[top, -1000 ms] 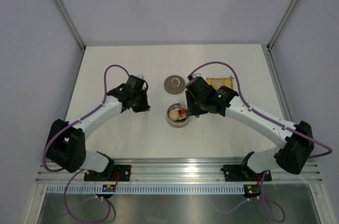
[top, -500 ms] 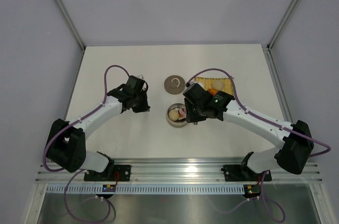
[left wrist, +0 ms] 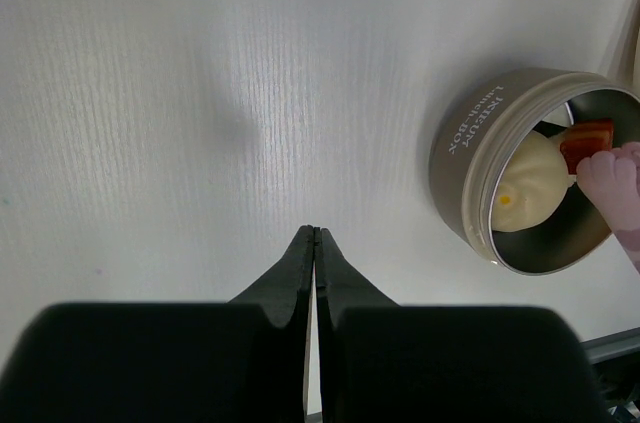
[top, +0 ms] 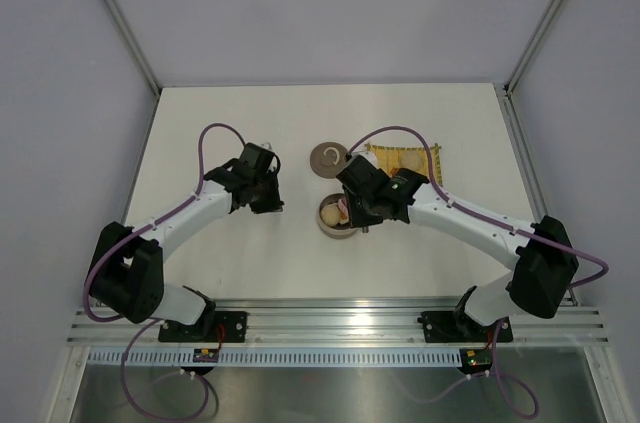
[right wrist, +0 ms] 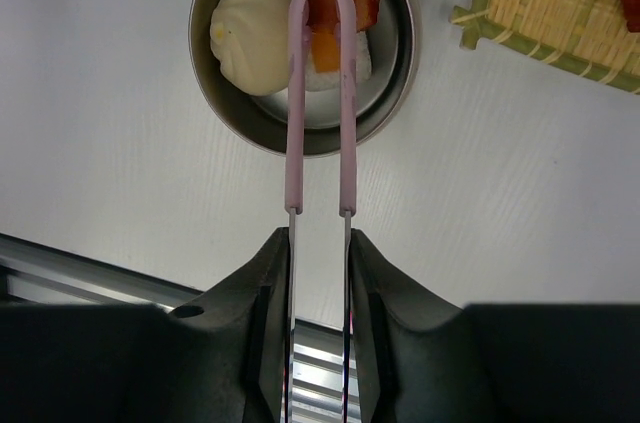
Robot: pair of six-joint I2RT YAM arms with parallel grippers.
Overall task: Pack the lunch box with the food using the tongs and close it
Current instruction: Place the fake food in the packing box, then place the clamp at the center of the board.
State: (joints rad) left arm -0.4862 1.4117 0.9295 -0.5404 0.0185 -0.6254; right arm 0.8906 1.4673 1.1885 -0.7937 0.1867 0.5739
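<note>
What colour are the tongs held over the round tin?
The tongs are pale pink, clearest in the right wrist view.

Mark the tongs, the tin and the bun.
tongs (right wrist: pixel 296 113): right wrist view, midway along the left pink arm.
tin (left wrist: pixel 470 158): left wrist view, outer side wall near the lettering.
bun (right wrist: pixel 250 33): right wrist view, middle of its cream top, inside the tin.

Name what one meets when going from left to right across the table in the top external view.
left claw → lunch box → yellow woven mat. The lid lies straight beyond the lunch box, so its place in this order is unclear and it is left out.
</note>
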